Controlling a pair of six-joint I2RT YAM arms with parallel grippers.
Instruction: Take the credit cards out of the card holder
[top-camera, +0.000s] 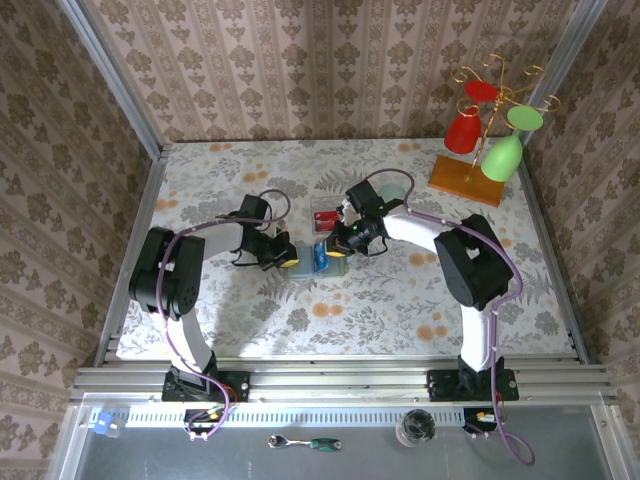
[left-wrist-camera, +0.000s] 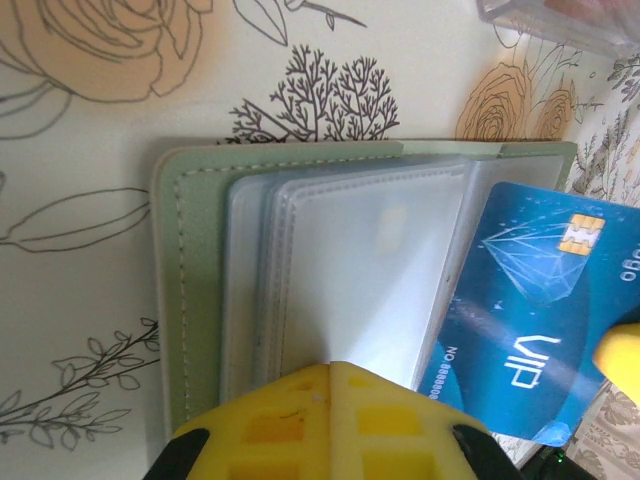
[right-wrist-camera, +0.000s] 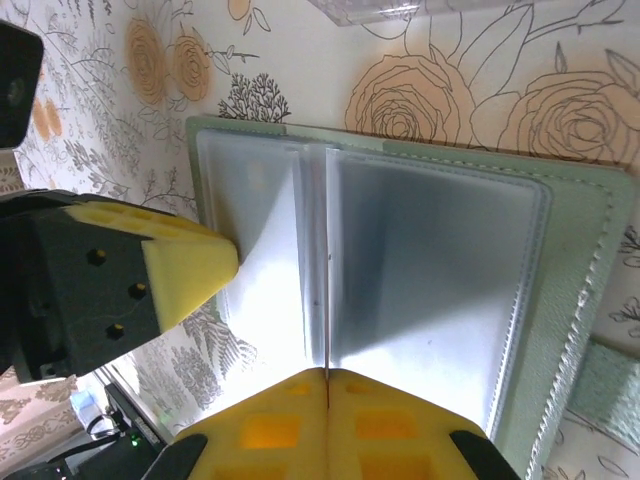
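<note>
My left gripper (left-wrist-camera: 330, 385), closed, presses the grey-green soft card holder (left-wrist-camera: 195, 300); my right gripper (right-wrist-camera: 327, 385) pinches a blue plastic credit card (left-wrist-camera: 530, 300).

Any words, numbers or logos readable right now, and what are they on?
"VIP": white letters on the blue plastic card sticking out of the grey-green soft card holder.
"NO.0000": small print along that card's edge; further digits unclear.
Letters at its right edge: cut off, unreadable.

Clear box (top-camera: 326, 214) close behind card holder (left-wrist-camera: 195, 300)
</note>
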